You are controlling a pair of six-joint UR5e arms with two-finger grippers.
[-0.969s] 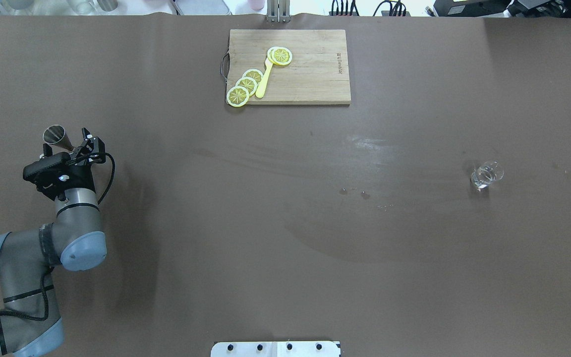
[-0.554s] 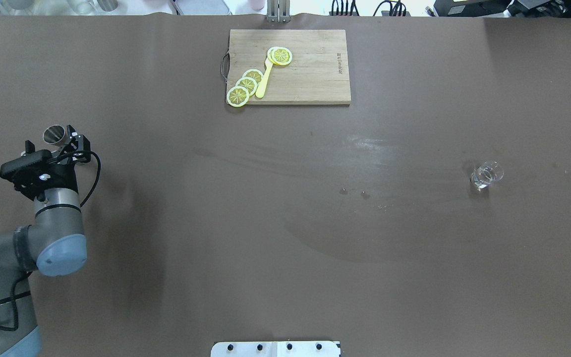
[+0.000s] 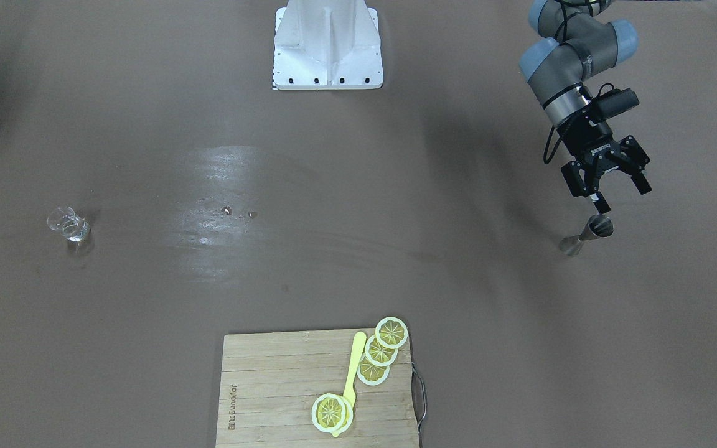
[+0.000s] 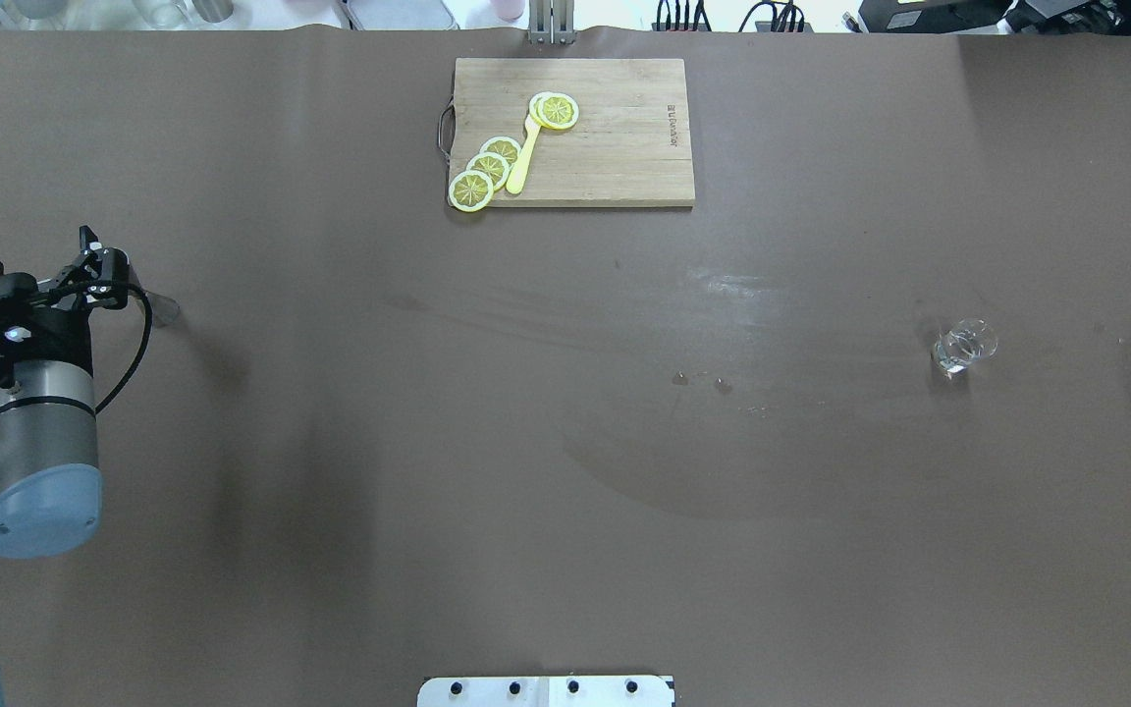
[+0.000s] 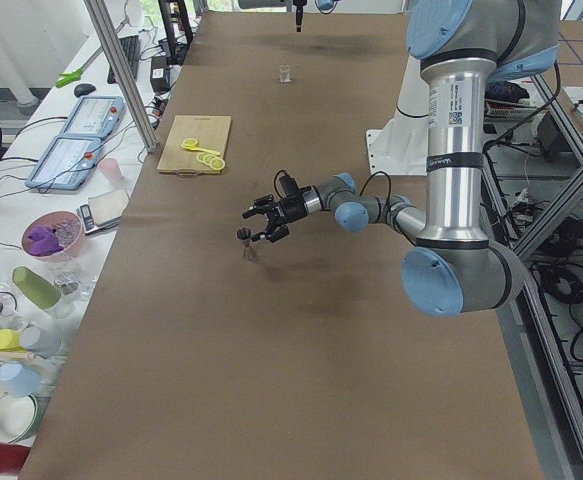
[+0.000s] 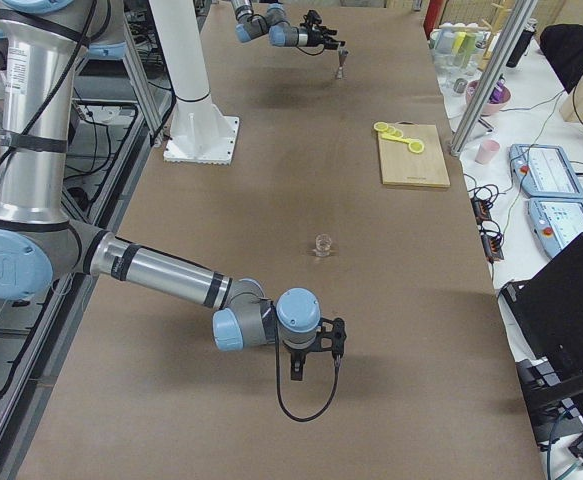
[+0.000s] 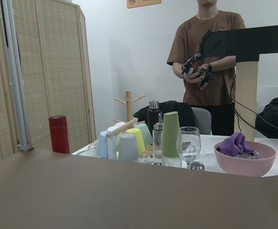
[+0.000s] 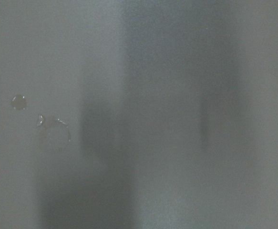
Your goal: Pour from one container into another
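A small steel jigger (image 3: 585, 236) stands upright on the brown table at the robot's far left. In the overhead view only its base (image 4: 163, 309) shows past the arm. My left gripper (image 3: 623, 198) hangs open just above it and a little to the robot's side. One fingertip (image 3: 601, 208) is close over the rim, and nothing is between the fingers. A small clear glass (image 4: 963, 346) with a little liquid stands far off on the right. My right gripper (image 6: 306, 360) shows only in the side views, low over the near table. It is open.
A wooden cutting board (image 4: 624, 147) with lemon slices (image 4: 487, 167) and a yellow utensil lies at the far middle. A few drops (image 4: 703, 381) mark the table centre. Cups, bottles and a bowl (image 5: 56, 235) crowd a side bench, and a person (image 7: 212, 67) stands beyond it.
My left arm has risen with the gripper open. The jigger stays standing where it was.
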